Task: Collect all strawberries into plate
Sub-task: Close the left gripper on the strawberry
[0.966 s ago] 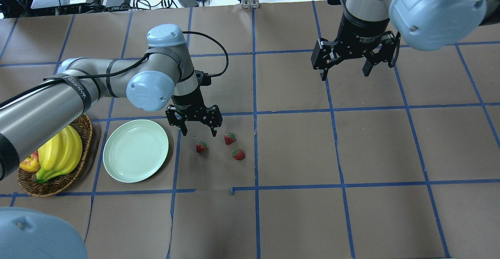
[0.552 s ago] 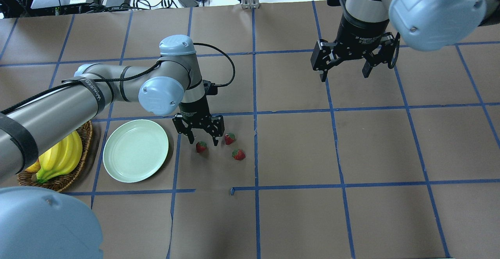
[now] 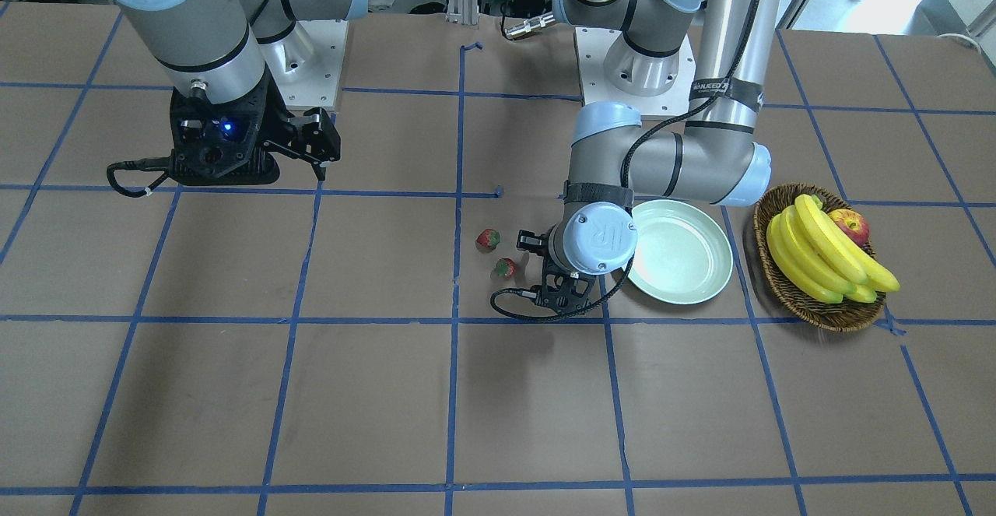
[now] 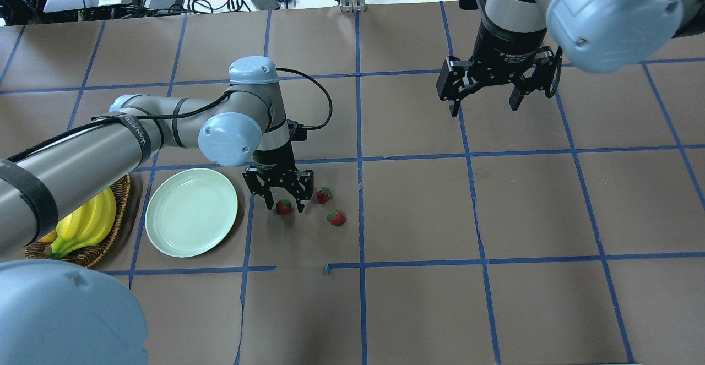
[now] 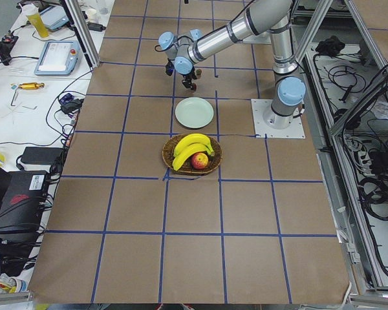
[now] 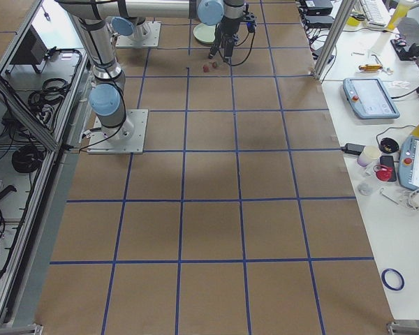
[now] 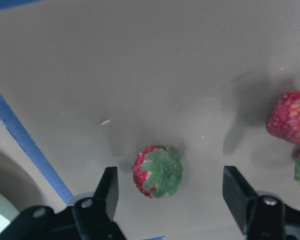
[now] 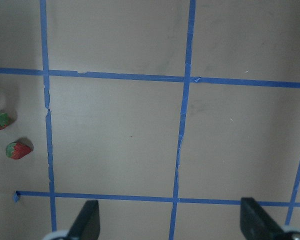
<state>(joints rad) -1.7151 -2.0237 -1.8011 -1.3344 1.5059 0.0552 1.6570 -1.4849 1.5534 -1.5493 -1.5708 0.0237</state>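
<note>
Brown-papered bench. Left gripper spread wide, straddling one strawberry, pads clear. Second strawberry and third strawberry just beside. Plate toward left edge. Right gripper released, holding nothing.

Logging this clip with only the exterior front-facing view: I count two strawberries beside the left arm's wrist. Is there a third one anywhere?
Observer: Yes. The overhead view shows a third strawberry between the tips of the left gripper; the wrist hides it from you.
Operator: Is it gripped?
Observer: Not yet. In the left wrist view the fingers stand apart from it, with bare table on both sides.
Operator: And the right gripper?
Observer: The right gripper is open and holds nothing, as the overhead view shows.
</note>
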